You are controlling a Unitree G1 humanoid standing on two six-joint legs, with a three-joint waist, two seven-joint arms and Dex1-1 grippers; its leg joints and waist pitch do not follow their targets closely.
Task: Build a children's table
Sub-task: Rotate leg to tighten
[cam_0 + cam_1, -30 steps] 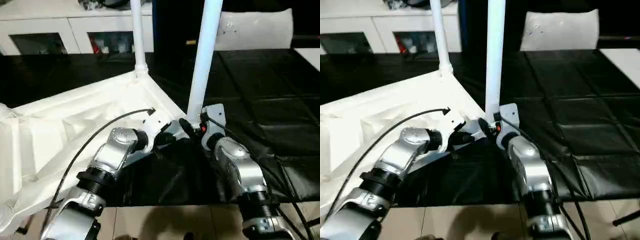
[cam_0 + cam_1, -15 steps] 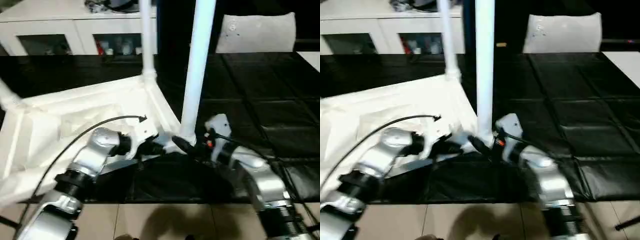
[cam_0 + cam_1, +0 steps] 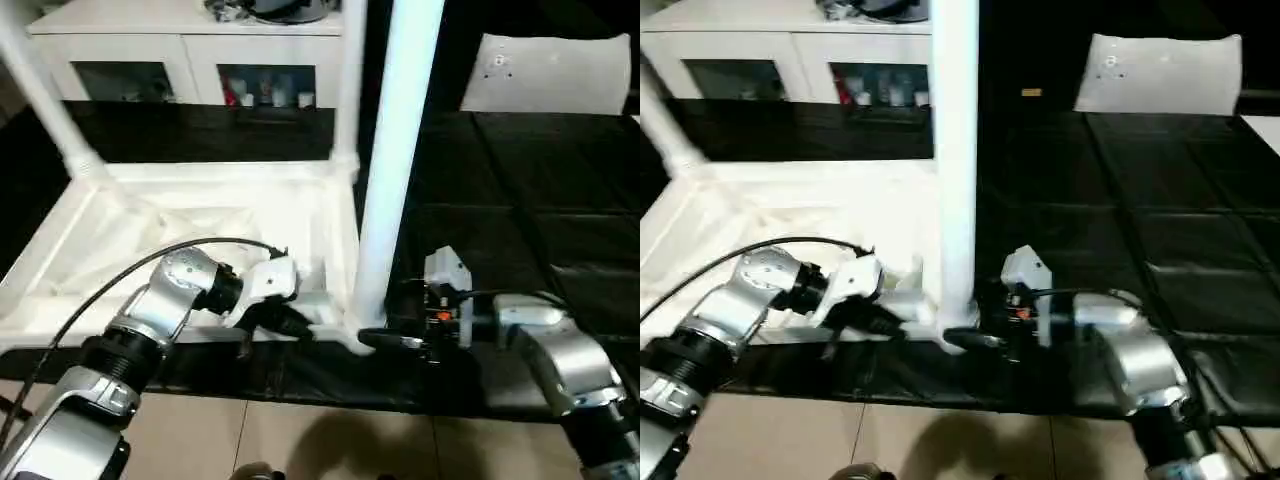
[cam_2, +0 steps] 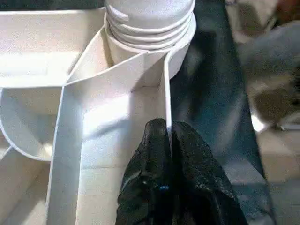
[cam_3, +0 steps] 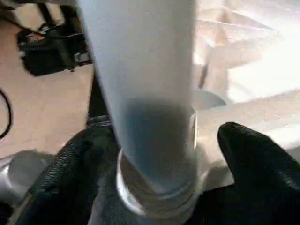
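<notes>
White tabletop lying upside down, ribbed underside up, at the near edge of the black-covered work table, its long side running along that edge. Three legs standing upright in corner sockets: nearest leg at the near corner beside the right arm, another leg at the far corner behind it, a third leg at the far corner on the left. Threaded foot of the nearest leg seated in its round socket, seen up close in both wrist views.

Left gripper reaching in over the near edge, fingers pressed together on a thin upright rib of the tabletop just beside the nearest socket, the rib pinched between them. Black cable arching over the silver left forearm.

Right gripper coming in low from the right at the near edge, fingers spread wide on either side of the nearest leg's base, around it rather than clamped; contact with the leg not clear.

White cabinet with glass doors beyond the far edge. White sheet-like piece standing behind the far right corner of the work table. Tan floor below the near edge.
</notes>
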